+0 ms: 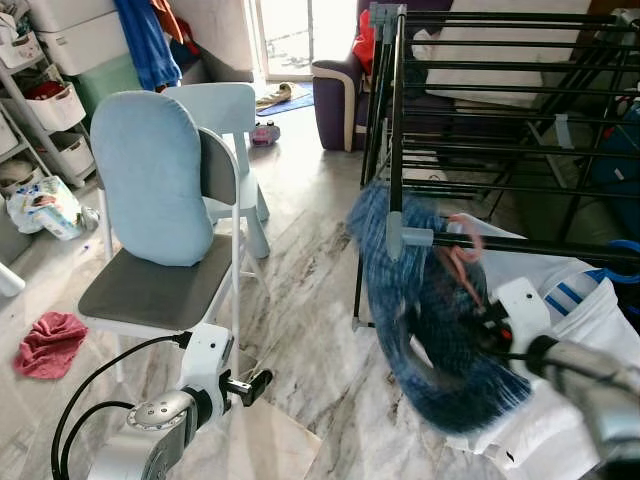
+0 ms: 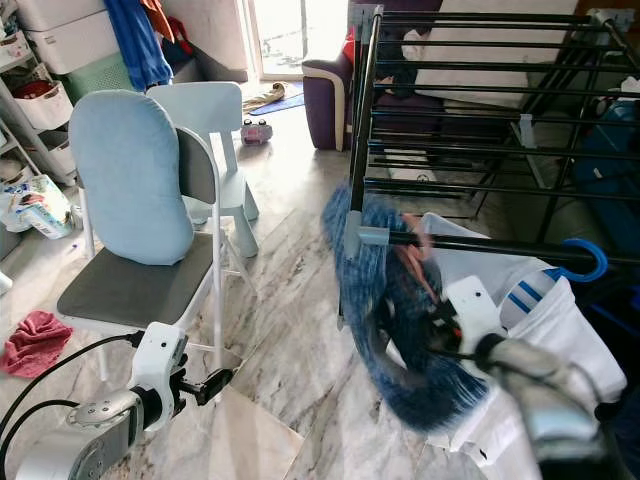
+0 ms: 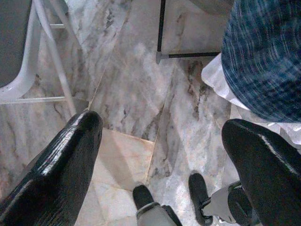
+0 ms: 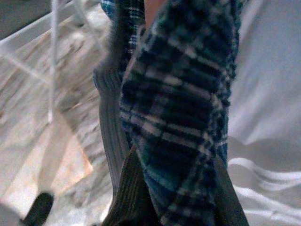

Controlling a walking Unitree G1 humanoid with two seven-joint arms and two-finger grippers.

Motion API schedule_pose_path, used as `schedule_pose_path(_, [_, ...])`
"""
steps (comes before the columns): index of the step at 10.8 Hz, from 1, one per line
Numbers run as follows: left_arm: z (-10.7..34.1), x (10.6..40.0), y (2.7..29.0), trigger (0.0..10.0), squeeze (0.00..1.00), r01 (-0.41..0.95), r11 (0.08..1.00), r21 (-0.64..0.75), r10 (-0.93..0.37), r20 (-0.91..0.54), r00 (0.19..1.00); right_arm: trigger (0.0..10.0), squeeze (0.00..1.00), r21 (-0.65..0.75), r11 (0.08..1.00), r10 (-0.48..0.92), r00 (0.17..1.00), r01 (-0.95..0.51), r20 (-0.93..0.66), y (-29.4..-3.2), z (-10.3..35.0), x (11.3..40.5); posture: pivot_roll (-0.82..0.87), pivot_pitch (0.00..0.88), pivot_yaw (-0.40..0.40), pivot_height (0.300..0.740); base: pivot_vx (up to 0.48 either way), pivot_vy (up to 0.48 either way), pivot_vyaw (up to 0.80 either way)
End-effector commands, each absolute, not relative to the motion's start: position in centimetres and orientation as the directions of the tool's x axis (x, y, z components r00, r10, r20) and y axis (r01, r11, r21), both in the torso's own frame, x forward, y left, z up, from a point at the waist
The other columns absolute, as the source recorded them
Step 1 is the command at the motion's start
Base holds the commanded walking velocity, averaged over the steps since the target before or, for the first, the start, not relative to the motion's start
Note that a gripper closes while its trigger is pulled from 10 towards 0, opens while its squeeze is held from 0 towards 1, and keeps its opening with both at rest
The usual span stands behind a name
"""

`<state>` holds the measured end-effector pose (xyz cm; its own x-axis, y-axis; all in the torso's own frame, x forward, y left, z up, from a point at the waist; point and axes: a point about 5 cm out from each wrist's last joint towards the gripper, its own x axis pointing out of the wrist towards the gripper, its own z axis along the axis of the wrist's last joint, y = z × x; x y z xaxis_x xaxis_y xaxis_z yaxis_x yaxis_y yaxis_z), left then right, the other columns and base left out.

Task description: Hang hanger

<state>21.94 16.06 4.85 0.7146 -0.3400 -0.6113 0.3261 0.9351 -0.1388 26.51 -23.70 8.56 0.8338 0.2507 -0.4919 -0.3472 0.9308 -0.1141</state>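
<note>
Storage bins [image 1: 55,40] on the far-left shelf, contents unclear. Chair [image 1: 160,290] with light blue cushion [image 1: 150,175] standing left of black drying rack [image 1: 500,130]; red rag [image 1: 48,343] lying on marble floor. White garment on blue hanger [image 2: 580,262] hanging on the rack's front bar. Right gripper [image 1: 490,325] is gripping the pinkish hanger [image 1: 462,262] carrying a blue plaid shirt [image 1: 420,320], blurred, right at the front bar. Left gripper [image 3: 160,165] is hovering low, fingers wide, holding nothing.

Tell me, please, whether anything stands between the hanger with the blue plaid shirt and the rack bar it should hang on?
Nothing visible does. The right gripper holds the pink hanger with the blue plaid shirt right at the black rack bar. A white garment on a blue hanger hangs further along that bar.
</note>
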Motion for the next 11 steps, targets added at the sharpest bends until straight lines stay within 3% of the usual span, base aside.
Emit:
schedule_pose_path(1, [5.1, 21.9, 16.3, 10.0, 0.00, 0.328, 0.937, -0.122, -0.332, -0.609, 0.720, 0.0, 0.00, -0.158, 0.952, 0.190, 0.911, -0.262, -0.367, -23.7, 10.9, 26.9, -0.14, 0.000, 0.036, 0.740, 0.000, 0.000, 0.00])
schedule_pose_path(2, [5.2, 21.9, 16.1, 10.0, 0.00, 0.326, 0.937, -0.128, -0.335, -0.602, 0.725, 0.0, 0.00, -0.192, 0.960, 0.137, 0.943, -0.201, -0.304, -21.8, 10.2, 24.4, -0.14, 0.000, 0.034, 0.740, 0.000, 0.000, 0.00])
schedule_pose_path(3, [5.3, 22.0, 15.8, 10.0, 0.00, 0.337, 0.933, -0.125, -0.343, -0.589, 0.732, 0.0, 0.00, -0.159, 0.975, 0.095, 0.937, -0.156, -0.337, -20.3, 8.5, 21.4, -0.15, 0.000, 0.037, 0.740, 0.000, 0.000, 0.00])
schedule_pose_path(4, [5.5, 22.1, 15.8, 10.0, 0.00, 0.338, 0.932, -0.127, -0.346, -0.580, 0.738, 0.0, 0.00, -0.162, 0.975, 0.082, 0.929, -0.149, -0.361, -20.0, 7.9, 20.4, -0.15, 0.000, 0.042, 0.740, 0.000, 0.000, 0.00])
schedule_pose_path(5, [6.2, 22.7, 15.7, 10.0, 0.00, 0.330, 0.935, -0.128, -0.345, -0.541, 0.767, 10.0, 0.00, -0.149, 0.978, 0.074, 0.909, -0.147, -0.410, -20.3, 7.3, 19.5, -0.15, 0.000, 0.044, 0.740, 0.000, 0.000, 0.00])
schedule_pose_path(8, [7.4, 24.2, 14.8, 10.0, 0.00, 0.324, 0.936, -0.138, -0.351, -0.443, 0.825, 10.0, 0.00, -0.054, 0.992, 0.093, 0.956, -0.112, -0.279, -19.5, 9.4, 21.0, -0.16, 0.000, 0.048, 0.740, 0.000, 0.000, 0.00])
schedule_pose_path(11, [5.9, 23.8, 15.0, 10.0, 0.00, 0.275, 0.954, -0.118, -0.298, -0.441, 0.846, 10.0, 0.00, -0.056, 0.993, 0.082, 0.946, -0.105, -0.315, -19.2, 8.3, 21.6, -0.16, 0.000, 0.038, 0.740, 0.000, 0.000, 0.00])
